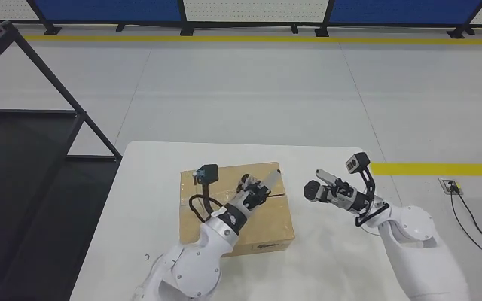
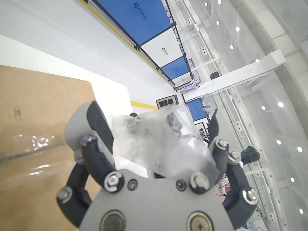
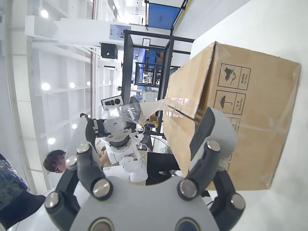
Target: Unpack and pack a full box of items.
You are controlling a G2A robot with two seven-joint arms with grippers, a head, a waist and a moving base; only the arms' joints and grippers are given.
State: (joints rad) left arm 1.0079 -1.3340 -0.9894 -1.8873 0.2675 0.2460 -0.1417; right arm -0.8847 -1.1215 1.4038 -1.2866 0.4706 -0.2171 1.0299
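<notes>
1. Top view: the left claw is open around a wad of clear film; the cardboard box lies directly under it, flaps closed, on the white table; the claw sits over the end of the top seam, near the box edge that faces the other arm; the right claw is released with nothing between its fingers, just beside that box edge and apart from the left claw.
2. Left wrist view: the left claw is open around the clear film, which is crumpled, fills the gap between the fingers and bulges past their tips; the cardboard box lies below and to one side of the claw, with glossy tape across its top; the table shows just beyond the box edge.
3. Right wrist view: the right claw is spread wide, its pads bare; the cardboard box stands just beyond one finger, not touching it, with its taped seam and a side with printed symbols turned toward the claw; farther off, the left claw is open around the clear film; a pale strip runs from that film to the top edge of the box.
</notes>
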